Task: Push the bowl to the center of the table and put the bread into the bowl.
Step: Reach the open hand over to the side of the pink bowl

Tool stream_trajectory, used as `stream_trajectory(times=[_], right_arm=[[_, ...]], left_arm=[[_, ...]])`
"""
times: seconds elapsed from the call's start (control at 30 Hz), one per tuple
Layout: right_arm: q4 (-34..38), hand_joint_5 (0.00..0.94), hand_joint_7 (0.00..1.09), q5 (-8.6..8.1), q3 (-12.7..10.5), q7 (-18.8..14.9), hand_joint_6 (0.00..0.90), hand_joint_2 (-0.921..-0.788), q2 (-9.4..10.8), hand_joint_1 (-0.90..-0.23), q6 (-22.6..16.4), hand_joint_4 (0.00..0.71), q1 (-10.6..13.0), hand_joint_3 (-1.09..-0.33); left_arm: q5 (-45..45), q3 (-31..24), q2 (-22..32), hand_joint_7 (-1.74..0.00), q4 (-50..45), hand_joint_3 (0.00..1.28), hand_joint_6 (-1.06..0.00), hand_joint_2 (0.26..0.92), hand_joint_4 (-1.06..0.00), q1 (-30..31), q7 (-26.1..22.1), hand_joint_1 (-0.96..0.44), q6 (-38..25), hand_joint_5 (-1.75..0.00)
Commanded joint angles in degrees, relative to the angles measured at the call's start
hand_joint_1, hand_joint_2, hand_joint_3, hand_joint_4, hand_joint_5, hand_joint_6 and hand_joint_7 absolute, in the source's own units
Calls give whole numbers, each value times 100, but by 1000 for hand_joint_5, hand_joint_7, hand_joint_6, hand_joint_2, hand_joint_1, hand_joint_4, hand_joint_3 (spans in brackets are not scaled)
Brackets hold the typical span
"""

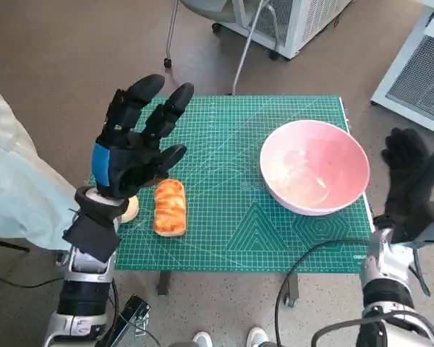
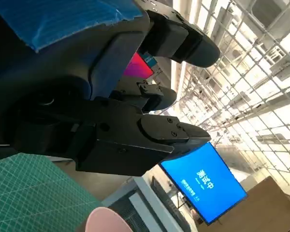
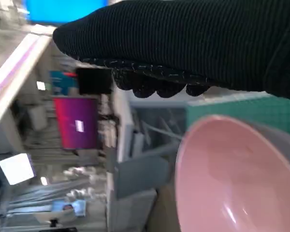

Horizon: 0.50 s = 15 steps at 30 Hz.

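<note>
Bread loaf (image 1: 169, 207) on green cutting mat (image 1: 231, 181) under raised left hand (image 1: 134, 148), fingers spread, empty, pink bowl (image 1: 315, 168) near surface's right edge, gloved right hand (image 1: 412, 181) beside it, spread, empty.

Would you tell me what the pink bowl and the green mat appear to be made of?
The pink bowl looks like glazed ceramic or glossy plastic: its inside shows bright reflections. The green mat looks like matte rubbery vinyl, a cutting mat with a printed grid.

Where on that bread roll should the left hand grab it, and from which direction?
Probably from above, fingers across the narrow middle of the bread. It lies flat on the green mat with its long axis running away from the robot, and the left hand hovers open well above and beside it.
</note>
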State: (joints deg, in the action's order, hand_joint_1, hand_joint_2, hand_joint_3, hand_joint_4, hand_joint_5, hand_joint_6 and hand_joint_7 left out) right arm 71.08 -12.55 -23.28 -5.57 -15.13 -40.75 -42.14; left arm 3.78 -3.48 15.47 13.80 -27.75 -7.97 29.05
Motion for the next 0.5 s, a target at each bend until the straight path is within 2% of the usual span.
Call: stream_trajectory(times=[0.03, 0.13, 0.33, 0.5], right_arm=[[213, 0, 513, -175, -125, -177, 150, -921, 172, -496, 436, 304, -54, -811], [264, 0, 455, -230, -169, -255, 180, -921, 243, -502, 623, 283, -100, -789], [307, 3, 422, -311, -243, -281, 196, -921, 451, -529, 888, 277, -210, -764], [314, 5, 420, -395, -287, -318, 199, -921, 668, -507, 1059, 281, -347, -752]], left_arm=[[-96, -53, 56, -667, -214, 223, -196, 921, -445, 143, -44, -184, -115, -86], [-89, -61, 74, -675, -320, 223, -196, 921, -452, 210, -51, -180, -168, -93], [-112, -94, 104, -702, -526, 221, -186, 921, -447, 358, -77, -186, -276, -102], [-79, -143, 127, -731, -792, 221, -176, 921, -440, 524, -65, -184, -422, -114]])
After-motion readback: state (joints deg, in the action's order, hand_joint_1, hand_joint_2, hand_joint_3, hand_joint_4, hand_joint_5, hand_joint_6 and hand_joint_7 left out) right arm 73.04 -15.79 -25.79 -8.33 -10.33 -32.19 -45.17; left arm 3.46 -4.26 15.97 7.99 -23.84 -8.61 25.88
